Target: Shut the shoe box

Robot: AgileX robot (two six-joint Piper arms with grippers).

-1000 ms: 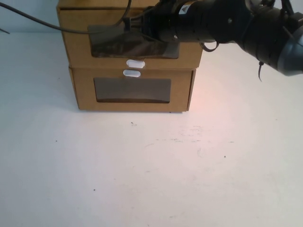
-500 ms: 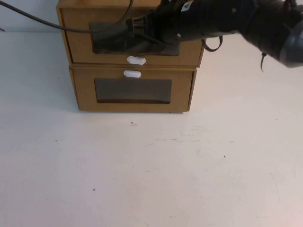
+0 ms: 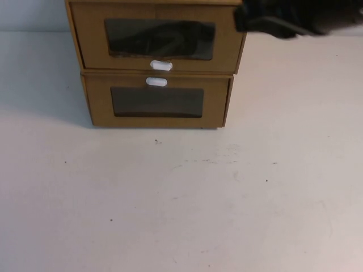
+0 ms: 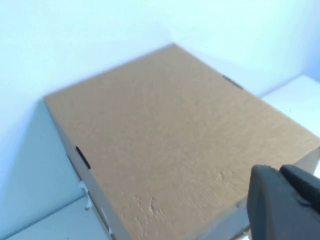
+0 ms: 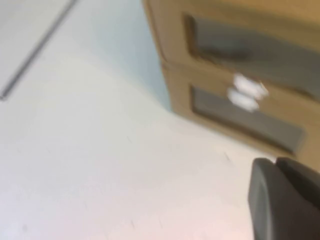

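Observation:
The shoe box [image 3: 159, 39] is the upper of two stacked brown boxes, with a clear window and a white pull tab [image 3: 161, 65] below it. Its front stands about flush over the lower box's front. It also shows in the right wrist view [image 5: 235, 30], and its plain top fills the left wrist view [image 4: 175, 135]. My right arm [image 3: 295, 17] is a dark blur at the top right, clear of the box front. My right gripper [image 5: 280, 200] is shut and empty over the table. My left gripper [image 4: 287, 200] is shut and empty above the box top's edge.
The matching lower box [image 3: 157, 105] has its white tab [image 3: 156, 81] above its window. The white table [image 3: 181, 198] stretches in front of the boxes, with small dark specks. A pale wall stands behind the boxes [image 4: 100, 35].
My right arm was across the upper box's window and has drawn back to the top right. The upper box's front has gone back, now in line with the lower box.

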